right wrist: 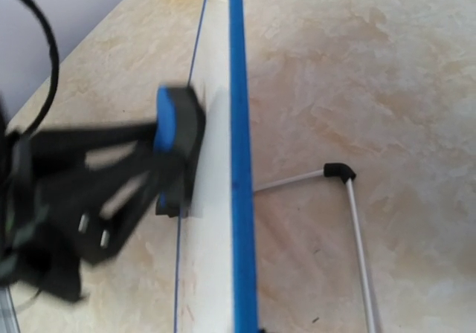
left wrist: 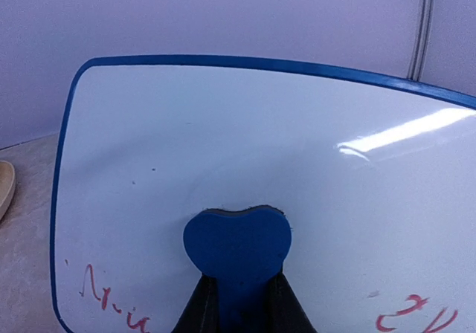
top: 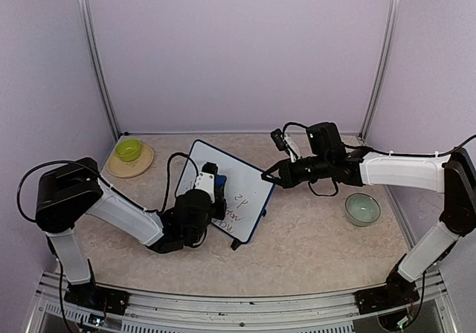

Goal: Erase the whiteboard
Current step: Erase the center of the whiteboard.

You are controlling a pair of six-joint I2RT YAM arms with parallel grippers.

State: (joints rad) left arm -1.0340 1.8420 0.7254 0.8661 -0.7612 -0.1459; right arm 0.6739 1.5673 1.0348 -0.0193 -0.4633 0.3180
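Gripping a blue heart-shaped block (left wrist: 238, 244), the left gripper (left wrist: 238, 307) is closed on it; dark fingers (left wrist: 201, 311) flank its lower end. The block is pressed flat against the face of the whiteboard (top: 242, 177), about mid-face.

The whiteboard stands tilted back on the table (top: 312, 251). From the right wrist view it is seen edge-on, with a wire leg (right wrist: 349, 199) propped behind it.

Red marker writing (left wrist: 111, 303) runs along the board's lower part, below and to either side of the block. The face above the block is blank.

The right gripper (top: 268, 175) is closed, tips at the board's right edge. Cannot tell if it pinches the frame.

A green bowl (top: 128, 150) on a tan plate (top: 141, 166) sits left of the board. A pale bowl (top: 362, 208) lies well to the board's right.
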